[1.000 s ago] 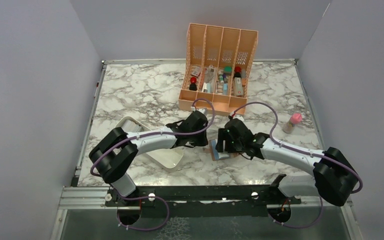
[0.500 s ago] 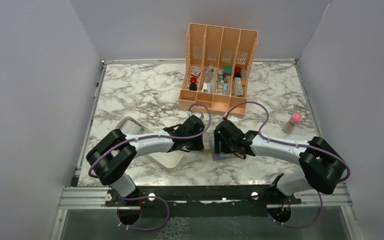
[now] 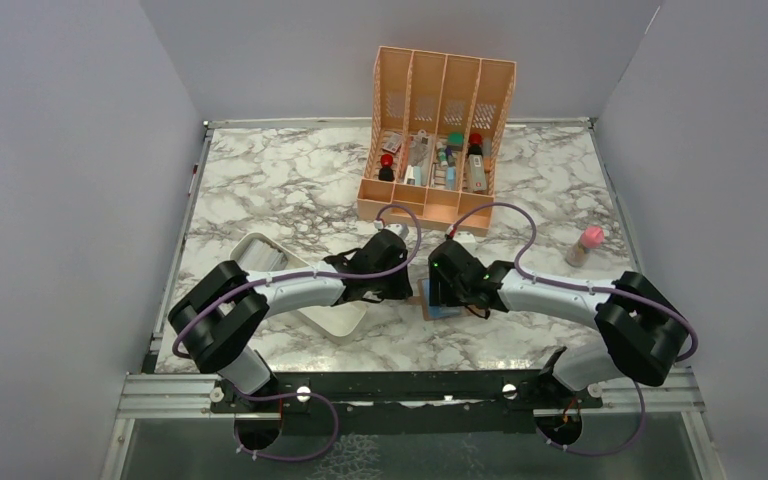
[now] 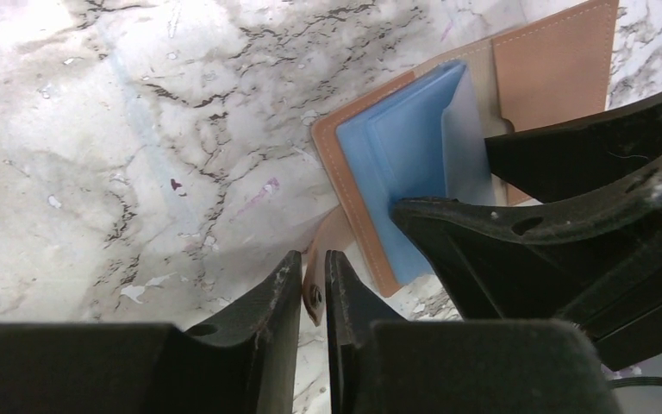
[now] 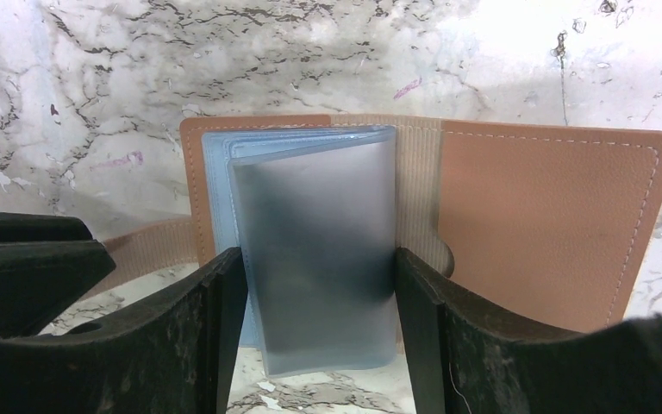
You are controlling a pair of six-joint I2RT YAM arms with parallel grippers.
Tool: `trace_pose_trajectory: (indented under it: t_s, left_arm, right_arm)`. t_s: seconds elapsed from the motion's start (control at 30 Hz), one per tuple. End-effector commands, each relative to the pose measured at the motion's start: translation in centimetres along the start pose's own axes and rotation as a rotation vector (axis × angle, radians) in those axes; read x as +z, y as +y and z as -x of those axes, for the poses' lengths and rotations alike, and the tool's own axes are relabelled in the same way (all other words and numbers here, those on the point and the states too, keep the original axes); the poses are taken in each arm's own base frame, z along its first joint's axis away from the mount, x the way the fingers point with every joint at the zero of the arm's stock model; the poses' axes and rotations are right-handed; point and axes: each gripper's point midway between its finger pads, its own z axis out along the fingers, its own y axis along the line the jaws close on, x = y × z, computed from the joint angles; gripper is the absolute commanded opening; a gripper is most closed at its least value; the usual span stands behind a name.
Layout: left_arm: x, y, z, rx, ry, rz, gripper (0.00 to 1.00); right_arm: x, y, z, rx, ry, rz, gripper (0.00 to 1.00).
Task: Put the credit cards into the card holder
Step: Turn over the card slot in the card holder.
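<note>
The card holder [image 3: 440, 308] lies open on the marble between the two grippers, brown outside [image 5: 552, 224] and light blue inside [image 4: 405, 164]. Its snap tab [image 4: 327, 237] sticks out between the narrow jaws of my left gripper [image 4: 313, 259], which are pinched on it at the button. My right gripper [image 5: 319, 254] stands open over the holder. A translucent sleeve page [image 5: 315, 207] stands up between its fingers [image 5: 224, 285], its side edges at or almost at both pads. No credit cards show in any view.
A tall peach organizer [image 3: 440, 130] with small items stands behind the grippers. A white oblong tray [image 3: 335, 318] lies under the left arm. A pink-capped bottle [image 3: 585, 245] stands at the right. Grey walls close in both sides.
My right arm has drawn its elbow in and its gripper has sunk slightly over the holder, its jaws a little narrower. The left gripper has stayed nearly in place.
</note>
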Motion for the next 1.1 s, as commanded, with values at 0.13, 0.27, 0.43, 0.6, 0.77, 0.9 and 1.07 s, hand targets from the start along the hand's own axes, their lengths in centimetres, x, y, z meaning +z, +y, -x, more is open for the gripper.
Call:
trace_pose_trajectory:
  t_s: [0.13,0.27,0.43,0.6,0.77,0.9,1.07]
  left_arm:
    - [-0.5,-1.2,0.1,-0.005,-0.002,-0.074,0.31]
    - [-0.3,-1.2,-0.2,-0.001,0.01,-0.074,0.36]
    - [0.1,-0.9,-0.5,0.002,0.02,-0.069,0.35]
    - [0.2,-0.9,-0.4,0.006,0.017,-0.068,0.2]
    - [0.2,-0.7,-0.3,0.004,0.009,-0.063,0.06]
    - [0.1,-0.8,-0.1,0.006,0.001,-0.065,0.0]
    - [-0.2,-0.9,0.1,0.01,-0.005,-0.064,0.0]
  right_arm:
    - [-0.4,0.2,-0.1,0.029,-0.005,0.01,0.67]
    - [-0.9,0.1,0.2,0.031,-0.016,0.012,0.67]
    - [-1.2,-0.2,0.5,0.03,-0.028,0.001,0.67]
    - [-1.1,-0.3,0.4,0.023,-0.025,-0.006,0.67]
    - [-0.9,-0.4,0.1,0.023,-0.016,-0.01,0.7]
    - [-1.1,-0.5,0.4,0.026,-0.028,-0.013,0.68]
    - [-0.8,-0.7,0.4,0.012,-0.031,-0.032,0.65]
